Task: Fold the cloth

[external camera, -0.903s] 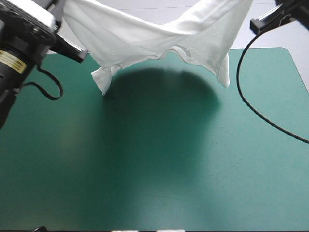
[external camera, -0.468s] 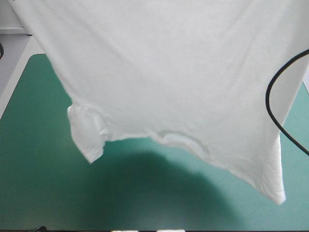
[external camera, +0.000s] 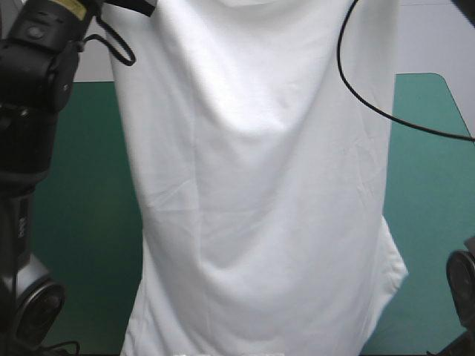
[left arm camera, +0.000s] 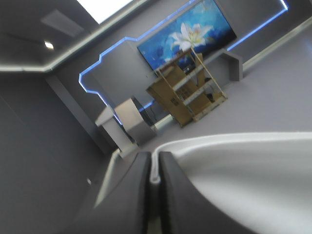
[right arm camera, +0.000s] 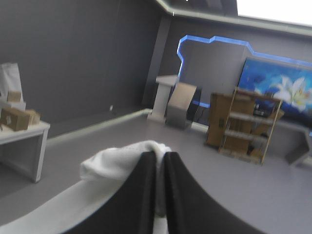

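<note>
The left gripper (left arm camera: 155, 158) is clamped on an edge of the white short-sleeved fabric T-shirt (external camera: 252, 193), which is hung longer and narrower than just before above the teal-green table cover (external camera: 89, 193). The right gripper (right arm camera: 160, 156) is clamped on a bunched corner.

White T-shirt (external camera: 260, 208), lifted and hanging full length.
It drops as one broad, smooth sheet with soft vertical folds, its top spread wide. It covers the middle of the teal-green bench (external camera: 430, 163) from far edge to near edge, and a rounded flap juts out low on its right side.
</note>
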